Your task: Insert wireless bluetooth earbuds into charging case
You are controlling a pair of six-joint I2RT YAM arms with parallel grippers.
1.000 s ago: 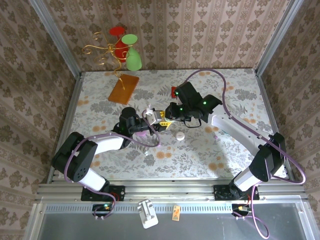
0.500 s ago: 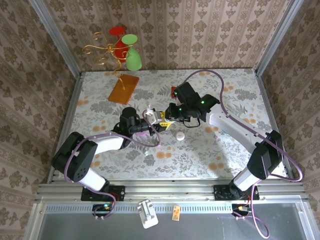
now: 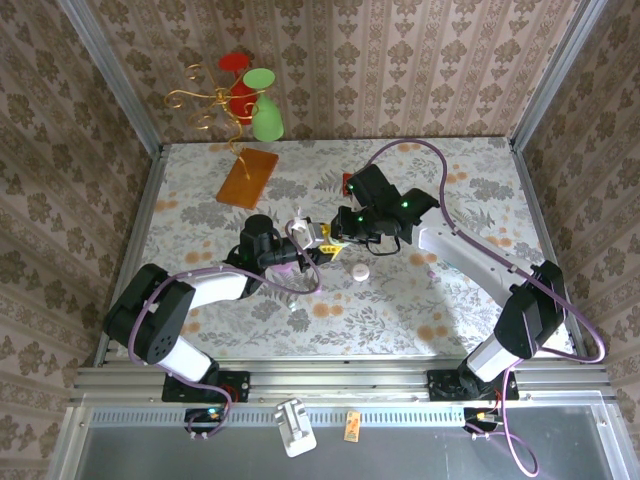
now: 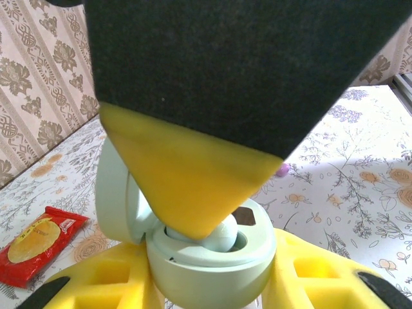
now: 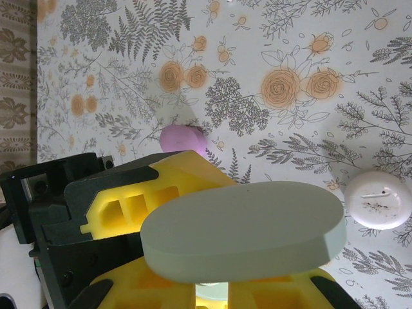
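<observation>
My left gripper (image 4: 212, 286) is shut on a pale green charging case (image 4: 212, 257) and holds it upright, its lid (image 5: 244, 228) hinged open. From above, my right gripper (image 5: 212, 293) is shut on a pale green earbud (image 4: 222, 237) that sits in one well of the case. Its yellow finger (image 4: 187, 174) covers most of the bud. The well beside it (image 4: 243, 215) is dark and empty. In the top view the two grippers meet tip to tip over mid-table, the left (image 3: 303, 243) and the right (image 3: 338, 240).
A white round case (image 5: 378, 199) lies on the table just right of the grippers, and a pink case (image 5: 183, 138) lies under the left one. A small pink bud (image 4: 282, 169) lies further right. A red packet (image 4: 38, 241), an orange board (image 3: 247, 177) and a wire stand with cups (image 3: 245, 95) are at the back.
My right arm has edged a little to the left, toward the case, and its jaws have narrowed. The left arm and the case have stayed still.
</observation>
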